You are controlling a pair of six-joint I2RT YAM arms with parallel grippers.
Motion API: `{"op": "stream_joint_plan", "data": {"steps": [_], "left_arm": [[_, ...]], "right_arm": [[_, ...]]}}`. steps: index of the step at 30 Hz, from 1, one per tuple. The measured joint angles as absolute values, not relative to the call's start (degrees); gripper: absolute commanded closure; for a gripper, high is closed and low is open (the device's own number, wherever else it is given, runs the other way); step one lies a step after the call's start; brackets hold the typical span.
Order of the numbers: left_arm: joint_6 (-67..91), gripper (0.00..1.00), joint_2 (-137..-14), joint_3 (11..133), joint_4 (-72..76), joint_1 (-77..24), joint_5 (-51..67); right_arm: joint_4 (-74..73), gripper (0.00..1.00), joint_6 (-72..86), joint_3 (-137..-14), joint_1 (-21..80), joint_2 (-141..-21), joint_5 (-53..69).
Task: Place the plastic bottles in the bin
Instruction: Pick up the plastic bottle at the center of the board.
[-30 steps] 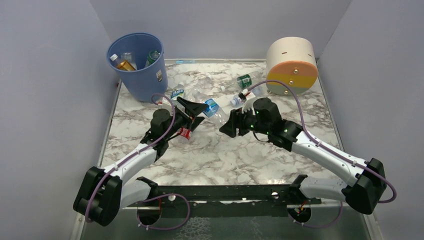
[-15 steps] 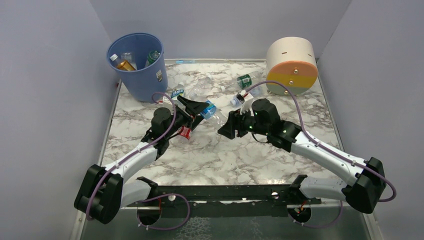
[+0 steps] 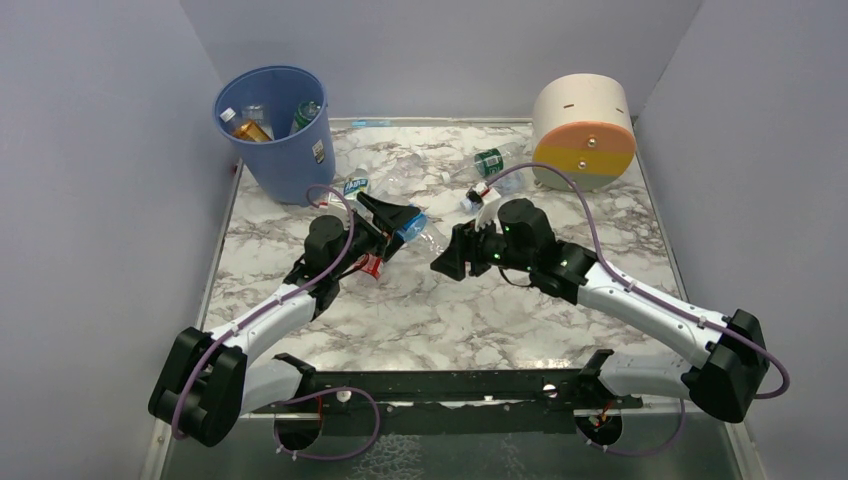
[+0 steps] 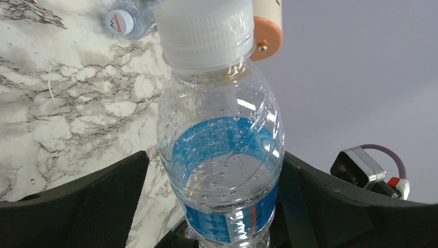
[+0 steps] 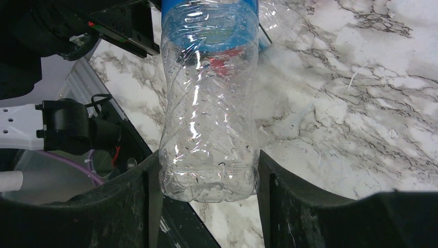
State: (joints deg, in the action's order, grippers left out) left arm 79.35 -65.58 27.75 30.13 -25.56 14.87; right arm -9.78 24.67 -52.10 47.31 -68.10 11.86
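The clear bottle (image 3: 413,224) with the blue label is being held sideways above the middle of the table (image 3: 450,310). The right gripper (image 5: 206,160) is squeezing its bottom end. The left gripper (image 4: 214,155) is standing wide open around its cap end. About five more bottles (image 3: 490,160) are lying on the table, and at least three are sitting in the one blue bin (image 3: 290,165).

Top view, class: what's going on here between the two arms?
The right hand grips a clear blue-labelled bottle by its base, holding it out towards the left arm. The left hand stands open around the bottle's upper part, not yet closed, so this looks like a handover. The blue bin holds a few binned bottles; loose bottles lie on the marble table.
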Motion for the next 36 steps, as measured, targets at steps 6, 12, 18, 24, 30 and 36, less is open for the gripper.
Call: {"op": "stream_joint_plan", "data": {"steps": [6,12,18,24,30,36], "left_arm": [[79.20,0.14,-65.58,27.75,30.17,-25.65,14.85],[79.22,0.19,-65.58,27.75,30.79,-25.65,14.81],[79.22,0.28,-65.58,27.75,31.00,-25.71,14.81],[79.26,0.37,-65.58,27.75,31.46,-25.80,14.76],[79.22,0.37,-65.25,27.75,31.46,-25.93,14.57],[79.02,0.37,-65.14,27.75,31.46,-25.98,14.50]], "right_arm": [[-9.45,0.40,25.06,-52.10,47.68,-68.23,11.90],[-9.45,0.40,25.23,-52.10,47.81,-68.38,11.88],[-9.50,0.40,25.47,-52.10,47.97,-68.42,11.86],[-9.47,0.40,25.50,-52.10,48.05,-68.64,11.84],[-9.43,0.33,25.50,-52.10,48.10,-68.62,11.84],[-9.45,0.19,25.69,-52.10,48.38,-68.62,11.81]]}}
